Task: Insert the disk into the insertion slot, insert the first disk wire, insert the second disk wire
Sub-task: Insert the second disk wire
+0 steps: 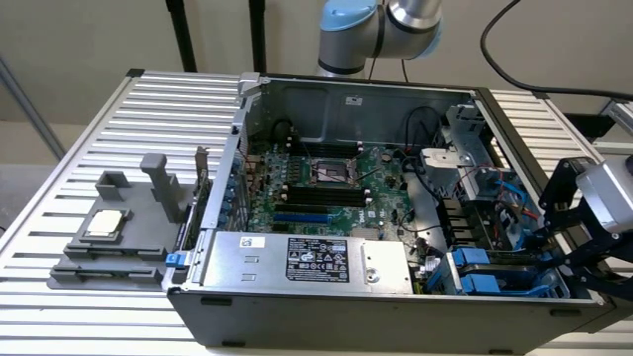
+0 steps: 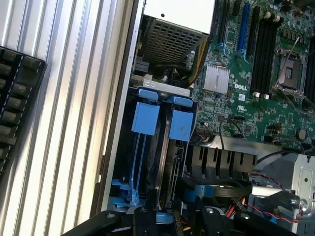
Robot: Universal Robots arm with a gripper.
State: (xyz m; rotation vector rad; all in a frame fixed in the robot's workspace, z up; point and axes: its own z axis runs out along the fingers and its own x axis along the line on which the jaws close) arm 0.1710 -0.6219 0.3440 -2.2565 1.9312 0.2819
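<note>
I have the open PC case (image 1: 396, 297) lying on its side on a ribbed aluminium table (image 1: 89, 148), interior facing up. Along the case's near edge sits the silver power supply (image 1: 307, 259) with a black label; I can see white print on that label but cannot read it. Behind it lies the green motherboard (image 1: 327, 185), and in the wrist view I can read "DELL" (image 2: 239, 86) in white on the board, just beside a small finned heatsink (image 2: 216, 78). The empty CPU socket (image 1: 331, 170) sits near the board's middle, with black memory slots (image 1: 322, 199) and a blue slot below it.

At the exterior view's right end of the case is the drive cage, the slot (image 2: 142, 162), with blue rails. Two blue tabs (image 2: 146, 118) stand side by side there; the disk (image 2: 162, 157) sits on edge in the cage between the blue frames, showing only its dark thin side.

The gripper (image 1: 568, 259) hangs at the exterior view's right, just over the cage corner. Its black fingers (image 2: 142, 219) stand apart above the cage, holding nothing.

On the table at the exterior view's left rests a grey fixture (image 1: 118, 237) carrying a CPU chip (image 1: 104, 222).
</note>
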